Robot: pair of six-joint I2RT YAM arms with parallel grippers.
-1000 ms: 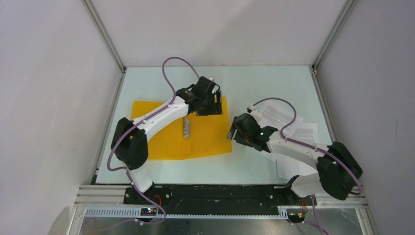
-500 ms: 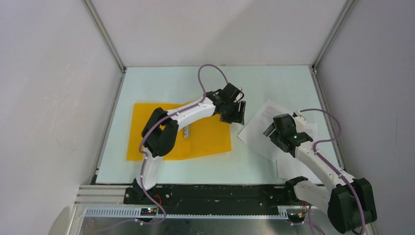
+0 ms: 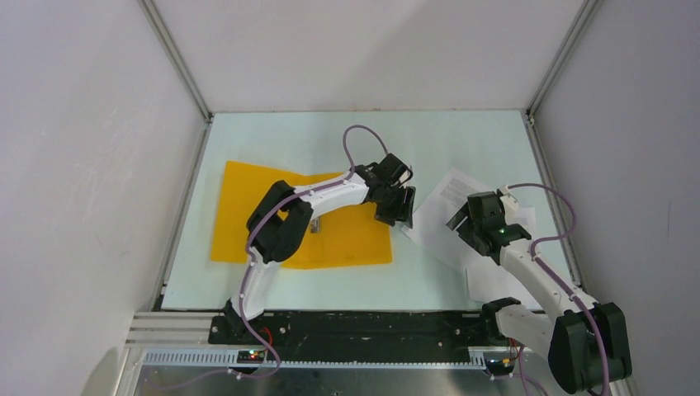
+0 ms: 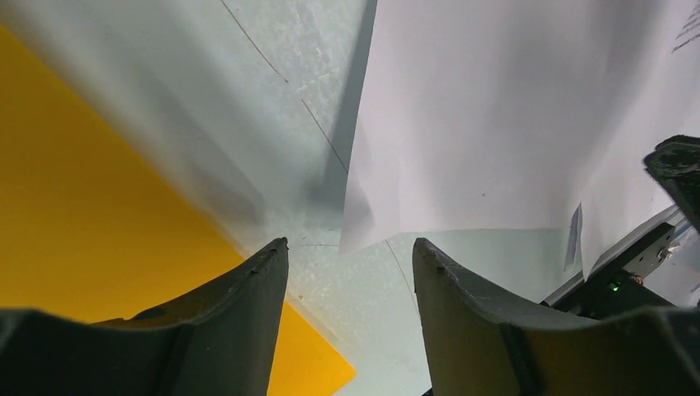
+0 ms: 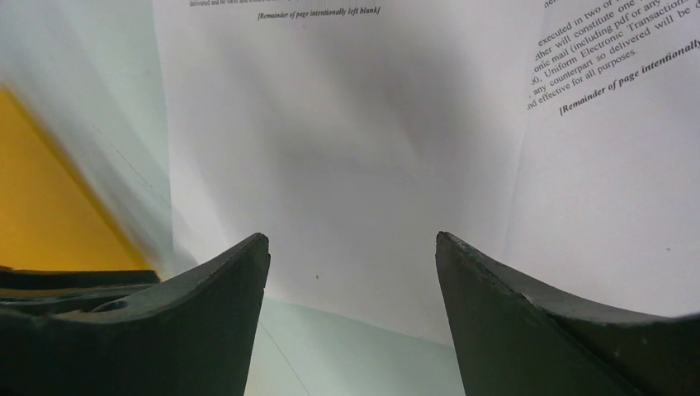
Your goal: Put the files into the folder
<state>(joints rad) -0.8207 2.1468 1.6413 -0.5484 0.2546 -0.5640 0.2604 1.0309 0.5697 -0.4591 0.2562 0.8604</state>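
The orange-yellow folder [image 3: 272, 216] lies open and flat on the left half of the table, its metal clip [image 3: 315, 223] near the middle. The files [image 3: 442, 216], several white printed sheets, lie in a loose spread on the right. My left gripper [image 3: 402, 216] is open and empty, low over the bare strip between the folder's right edge [image 4: 99, 214] and the sheets' left corner [image 4: 462, 148]. My right gripper [image 3: 464, 224] is open and empty over the near edge of the top sheet [image 5: 347, 165]. The folder's label is not visible.
The pale green table mat [image 3: 347, 140] is bounded by white enclosure walls and aluminium posts [image 3: 177, 62] at the back corners. The black base rail [image 3: 363, 326] runs along the near edge. The two wrists are close together near the table's middle.
My left gripper has swung from over the folder's far right corner rightward and nearer, to the gap beside the sheets. My right arm pulled back right over the sheets, then held nearly still.
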